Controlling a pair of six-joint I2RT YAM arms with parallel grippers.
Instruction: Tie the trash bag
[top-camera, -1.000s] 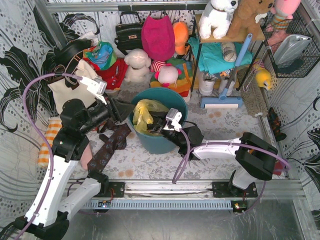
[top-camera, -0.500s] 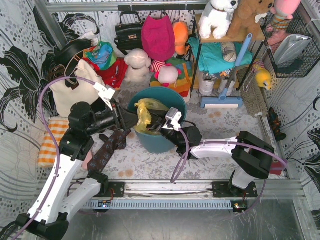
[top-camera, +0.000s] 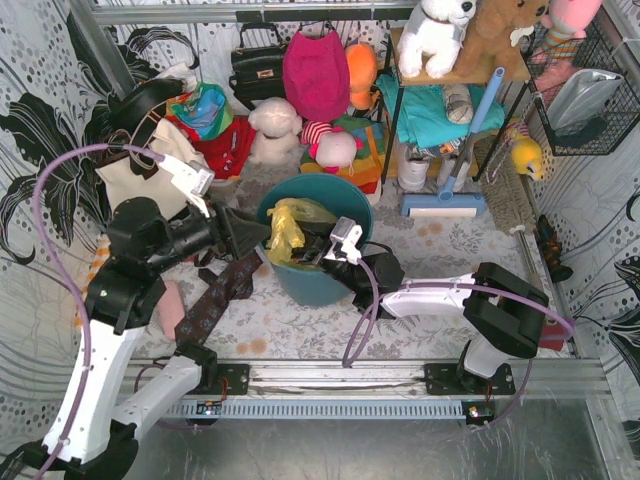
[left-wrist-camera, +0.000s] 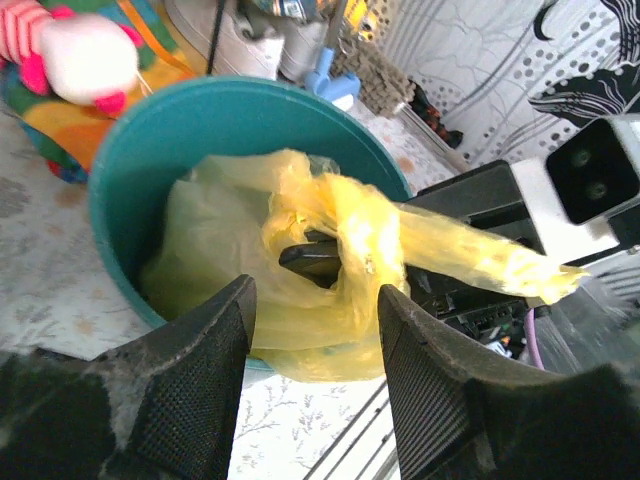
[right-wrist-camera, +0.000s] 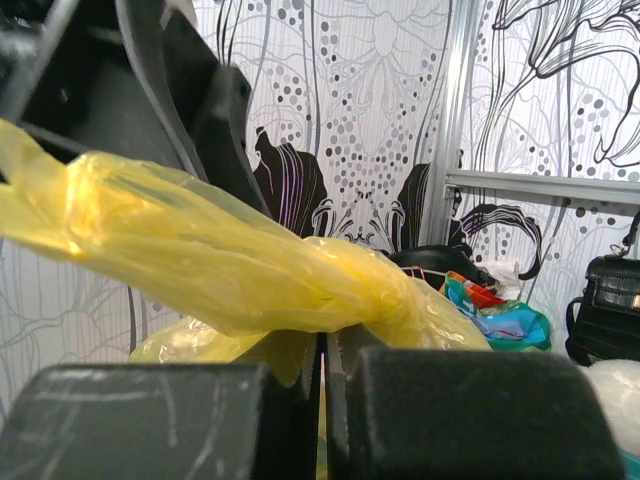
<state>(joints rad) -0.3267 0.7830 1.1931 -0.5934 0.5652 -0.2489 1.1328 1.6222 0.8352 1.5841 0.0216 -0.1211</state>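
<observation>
The trash bag (top-camera: 289, 224) is thin yellow plastic sitting in the round teal bin (top-camera: 330, 285), its top pulled into a twisted strand. In the left wrist view the bag (left-wrist-camera: 350, 240) bunches over the bin's rim (left-wrist-camera: 150, 130). My left gripper (top-camera: 248, 232) hangs at the bin's left edge, open (left-wrist-camera: 315, 300), its fingers short of the plastic with nothing between them. My right gripper (top-camera: 308, 255) reaches over the bin from the right and is shut (right-wrist-camera: 325, 345) on a thin fold of the bag (right-wrist-camera: 250, 270), with the twisted strand lying across its fingers.
A cream tote bag (top-camera: 145, 185) stands behind my left arm. A dark patterned cloth (top-camera: 215, 295) lies left of the bin. Plush toys (top-camera: 275, 125), a black handbag (top-camera: 258, 65) and a shelf (top-camera: 440, 110) crowd the back, with a blue brush (top-camera: 445, 205) to the bin's right.
My left gripper has stayed close to the bag and its jaws have spread wider. The right gripper has stayed shut above the bin.
</observation>
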